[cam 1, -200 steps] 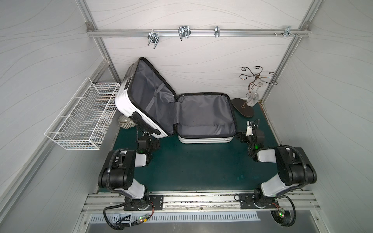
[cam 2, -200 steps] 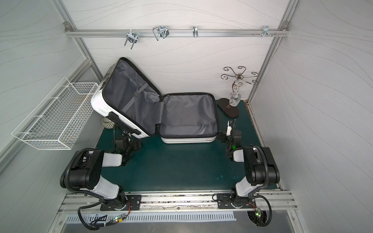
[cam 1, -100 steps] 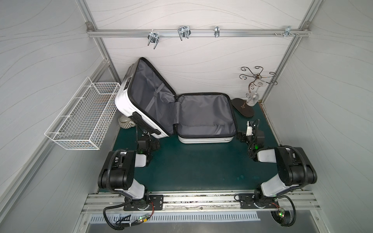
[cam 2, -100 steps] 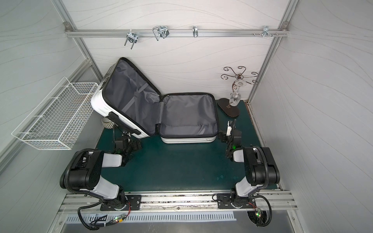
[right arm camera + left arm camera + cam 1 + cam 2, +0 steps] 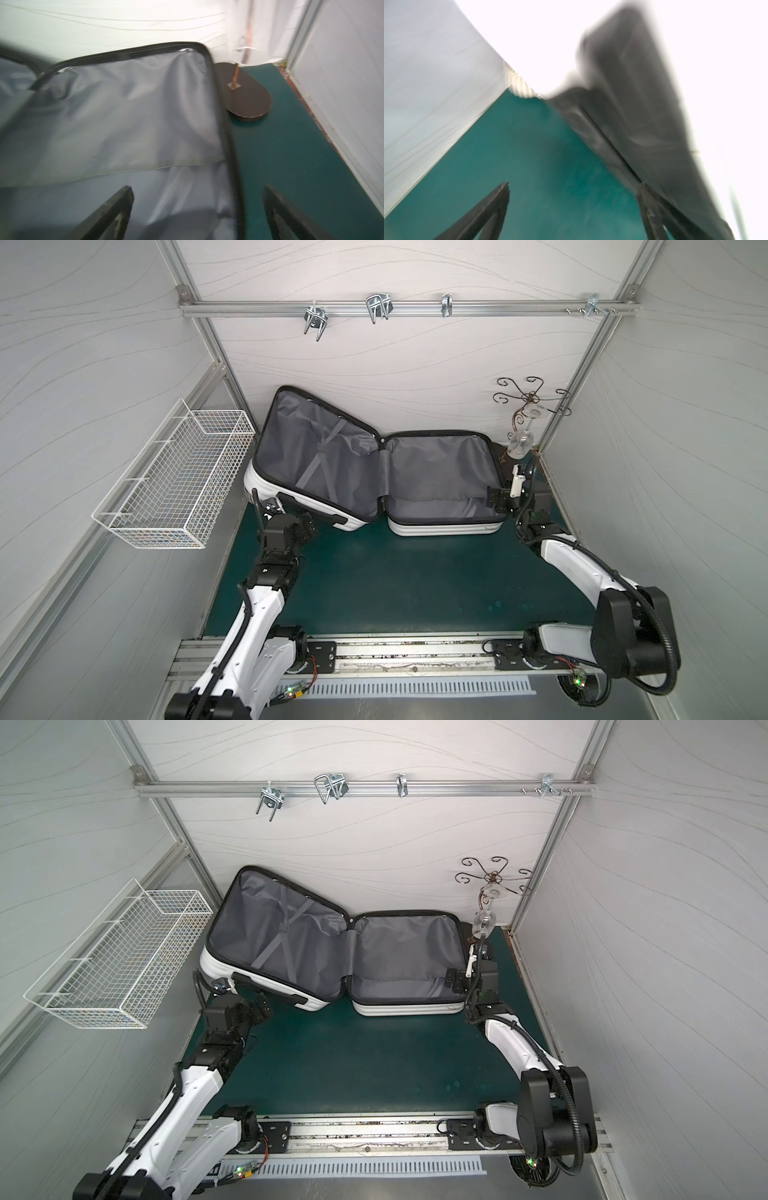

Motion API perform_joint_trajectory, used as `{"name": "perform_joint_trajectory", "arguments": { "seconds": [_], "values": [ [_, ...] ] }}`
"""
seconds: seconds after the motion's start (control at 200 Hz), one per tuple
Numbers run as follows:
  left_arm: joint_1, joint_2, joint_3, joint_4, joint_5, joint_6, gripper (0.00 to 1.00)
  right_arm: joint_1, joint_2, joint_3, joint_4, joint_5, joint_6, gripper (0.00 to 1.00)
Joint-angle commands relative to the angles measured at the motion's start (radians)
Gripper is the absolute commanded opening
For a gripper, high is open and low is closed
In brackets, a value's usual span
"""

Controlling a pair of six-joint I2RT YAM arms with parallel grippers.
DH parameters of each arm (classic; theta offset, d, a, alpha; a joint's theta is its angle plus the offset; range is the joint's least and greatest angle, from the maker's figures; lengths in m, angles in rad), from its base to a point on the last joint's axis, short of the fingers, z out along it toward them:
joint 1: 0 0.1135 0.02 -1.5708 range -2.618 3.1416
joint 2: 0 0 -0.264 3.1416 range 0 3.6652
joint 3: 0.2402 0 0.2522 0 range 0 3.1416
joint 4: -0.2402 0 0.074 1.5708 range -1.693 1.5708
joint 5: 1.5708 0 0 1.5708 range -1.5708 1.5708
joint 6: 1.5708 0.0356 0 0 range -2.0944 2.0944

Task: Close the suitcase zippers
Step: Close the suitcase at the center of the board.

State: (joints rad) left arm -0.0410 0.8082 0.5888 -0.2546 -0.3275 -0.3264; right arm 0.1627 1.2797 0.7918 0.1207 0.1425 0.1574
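Standing wide apart and holding nothing, the right gripper (image 5: 197, 191) straddles the suitcase (image 5: 432, 481) rim at 3 o'clock. The left gripper (image 5: 573, 187), equally spread and empty, sits beside the raised half, perhaps touching; blur hides it. The zippers (image 5: 436, 433) are unjoined, pulls indiscernible. The case lies open at 12 o'clock on the green mat (image 5: 395, 572), holding only grey lining and straps.

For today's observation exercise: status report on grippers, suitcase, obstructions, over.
Left gripper open, empty, beside tilted half. Right gripper open, empty, at flat half's rim. Suitcase wide open, zippers undone. Wine-glass stand close by far corner.
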Motion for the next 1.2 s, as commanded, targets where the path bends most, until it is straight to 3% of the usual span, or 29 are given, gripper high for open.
{"name": "perform_joint_trajectory", "arguments": {
  "seconds": [0.0, 0.17, 0.29, 0.44, 0.66, 0.87, 0.99, 1.091, 1.196],
  "values": [
    [-0.037, -0.054, 0.199, -0.226, -0.035, -0.146, 0.98, -0.027, 0.058, 0.127, -0.293, -0.045, 0.058, 0.99],
    [-0.043, -0.005, 0.394, -0.427, -0.065, -0.324, 0.99, -0.105, 0.216, 0.330, -0.533, -0.090, 0.073, 0.96],
    [-0.043, 0.064, 0.443, -0.512, -0.066, -0.457, 0.99, -0.113, 0.318, 0.436, -0.625, -0.103, 0.037, 0.91],
    [-0.025, 0.236, 0.515, -0.615, -0.082, -0.572, 0.99, -0.125, 0.420, 0.510, -0.669, -0.090, -0.013, 0.86],
    [0.035, 0.441, 0.645, -0.824, -0.143, -0.837, 0.96, -0.129, 0.522, 0.581, -0.710, -0.108, -0.052, 0.82],
    [0.079, 0.582, 0.647, -0.772, -0.098, -0.900, 0.92, -0.130, 0.587, 0.607, -0.714, -0.114, -0.069, 0.75],
    [0.095, 0.660, 0.700, -0.761, -0.100, -0.899, 0.86, -0.129, 0.620, 0.617, -0.718, -0.111, -0.081, 0.70],
    [0.110, 0.709, 0.736, -0.756, -0.098, -0.907, 0.75, -0.129, 0.642, 0.626, -0.717, -0.119, -0.093, 0.66],
    [0.115, 0.752, 0.770, -0.751, -0.082, -0.907, 0.52, -0.130, 0.664, 0.638, -0.718, -0.120, -0.101, 0.61]
  ]
}}
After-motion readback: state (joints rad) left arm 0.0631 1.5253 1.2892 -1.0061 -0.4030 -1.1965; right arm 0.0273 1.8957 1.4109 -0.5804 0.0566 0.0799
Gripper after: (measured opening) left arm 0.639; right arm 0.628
